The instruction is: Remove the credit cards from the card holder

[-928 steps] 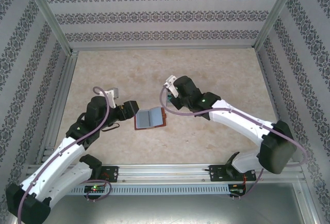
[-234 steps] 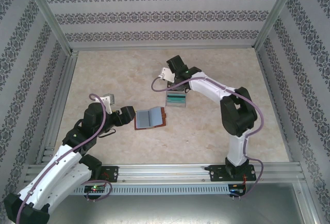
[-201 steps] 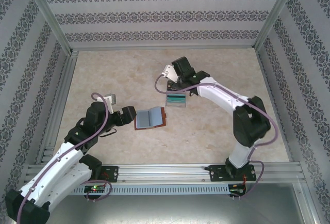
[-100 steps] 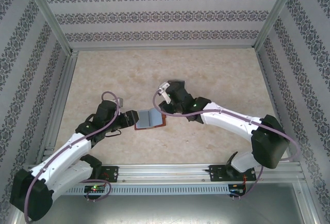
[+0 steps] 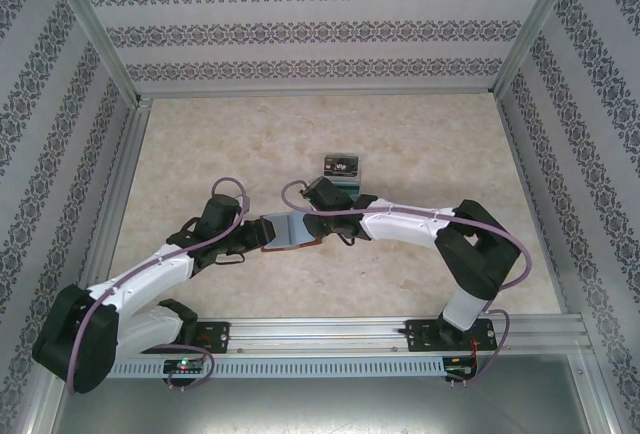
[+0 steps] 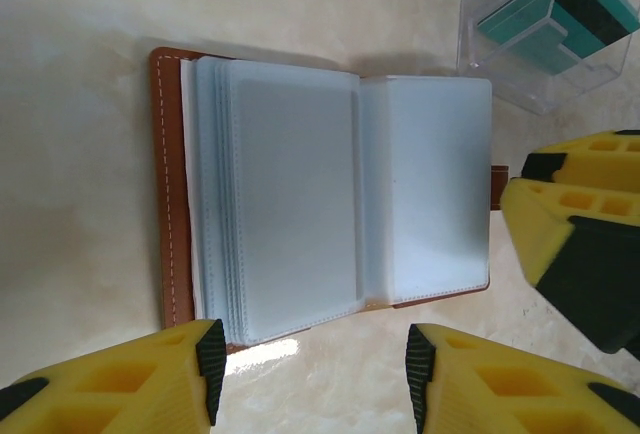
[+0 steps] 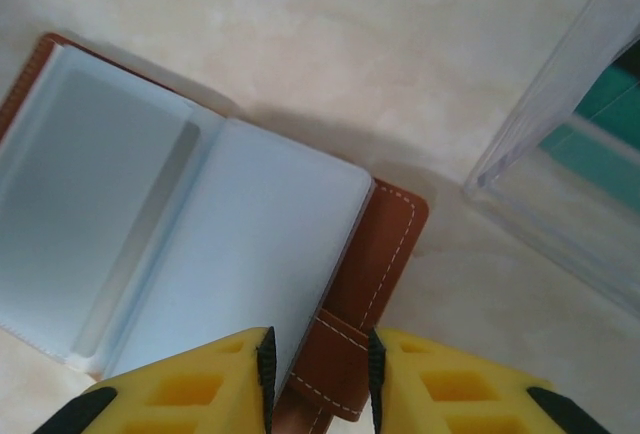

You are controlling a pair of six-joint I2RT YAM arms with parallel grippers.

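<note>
The card holder (image 5: 288,230) lies open and flat on the table, with frosted blue-grey sleeves (image 6: 330,204) inside a reddish-brown leather cover (image 7: 385,254). No card can be made out in its sleeves. My left gripper (image 6: 315,379) is open at the holder's left side (image 5: 252,234), with only bare table between its jaws. My right gripper (image 7: 318,384) stands over the holder's right edge (image 5: 322,224). Its jaws are narrow and straddle the leather clasp strap, and its tips are in view. Teal and dark credit cards (image 6: 545,24) stand in a clear box.
The clear plastic box (image 5: 340,168) sits just behind the holder's right end, close to my right gripper (image 7: 560,164). Its yellow fingers (image 6: 575,244) appear at the right in the left wrist view. Patterned walls and aluminium rails (image 5: 115,184) enclose the marble-look table.
My right arm swung back from the clear box to the holder's right edge, its jaws narrowing. My left gripper came down at the holder's left side and partly closed.
</note>
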